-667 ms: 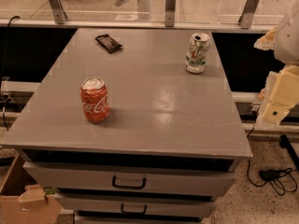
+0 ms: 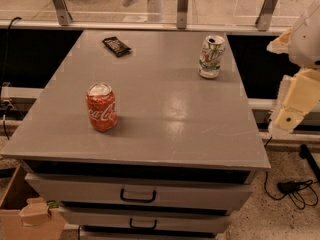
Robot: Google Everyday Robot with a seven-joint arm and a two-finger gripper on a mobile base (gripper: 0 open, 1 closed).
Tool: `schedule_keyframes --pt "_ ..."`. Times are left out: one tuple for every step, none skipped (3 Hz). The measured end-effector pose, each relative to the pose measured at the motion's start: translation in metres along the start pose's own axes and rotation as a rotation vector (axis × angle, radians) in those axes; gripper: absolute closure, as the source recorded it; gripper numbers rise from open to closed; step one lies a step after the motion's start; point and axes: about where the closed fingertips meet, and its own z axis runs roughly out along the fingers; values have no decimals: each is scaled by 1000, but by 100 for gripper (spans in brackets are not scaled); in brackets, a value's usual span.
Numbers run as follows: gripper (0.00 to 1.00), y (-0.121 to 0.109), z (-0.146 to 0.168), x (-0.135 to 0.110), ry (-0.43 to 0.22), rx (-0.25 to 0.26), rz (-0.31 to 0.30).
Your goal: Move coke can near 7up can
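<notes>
Hand [image 2: 290, 111] hangs right of the table [image 2: 200, 134], grip open, well apart from the coke can [image 2: 101, 107].

Coke can [image 2: 101, 107]: red-orange body with white Coca-Cola script and a silver top. It stands upright on the grey cabinet top [image 2: 165, 134], in its front-left area.

7up can [image 2: 210, 57]: white/silver body with green and red logo, silver top, slightly dented. It stands upright in the back-right area of the cabinet top, well apart from the coke can.

Gripper [image 2: 291, 111]: off the cabinet top, beyond its right edge, touching neither can.
</notes>
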Motion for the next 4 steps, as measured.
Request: schedule_keyframes --pt "0 2 30 -56 -92 -55 -34" --pt "0 10 70 -147 -236 -118 -104" --pt "0 10 70 -147 -236 -118 -104" --pt "0 9 87 -167 -327 -144 -102"
